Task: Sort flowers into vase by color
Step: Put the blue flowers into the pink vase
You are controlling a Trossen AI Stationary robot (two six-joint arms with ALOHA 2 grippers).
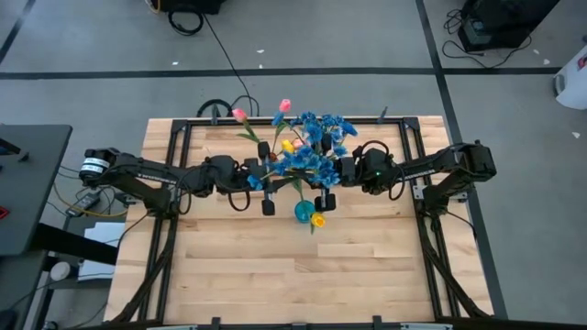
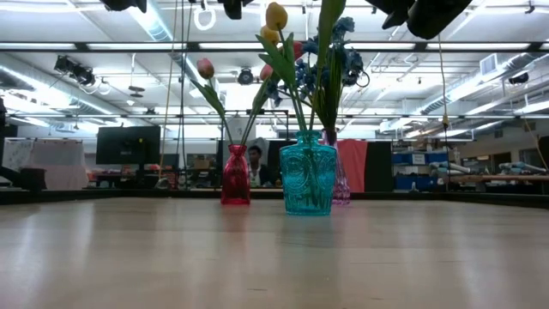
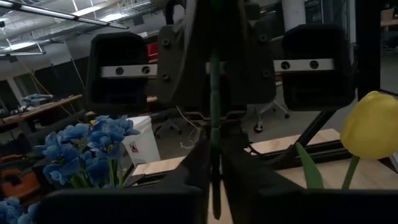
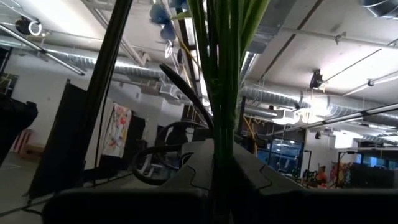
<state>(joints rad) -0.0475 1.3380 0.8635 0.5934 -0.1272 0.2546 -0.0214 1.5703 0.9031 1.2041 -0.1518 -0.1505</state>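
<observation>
Green stem [image 3: 214,112] pinched in left gripper [image 3: 213,180], right gripper [image 4: 222,180] clamped on a green stem bunch [image 4: 222,81], both at frame centre above the teal vase [image 2: 308,178], likely for lowering in; blue sprigs [image 1: 316,147] massed upper centre over the worktop [image 1: 275,266].

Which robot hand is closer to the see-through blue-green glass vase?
Left. The right gripper is high above the teal glass vase, gripping green stems. The left gripper sits slightly closer, gripping one green stem.
</observation>
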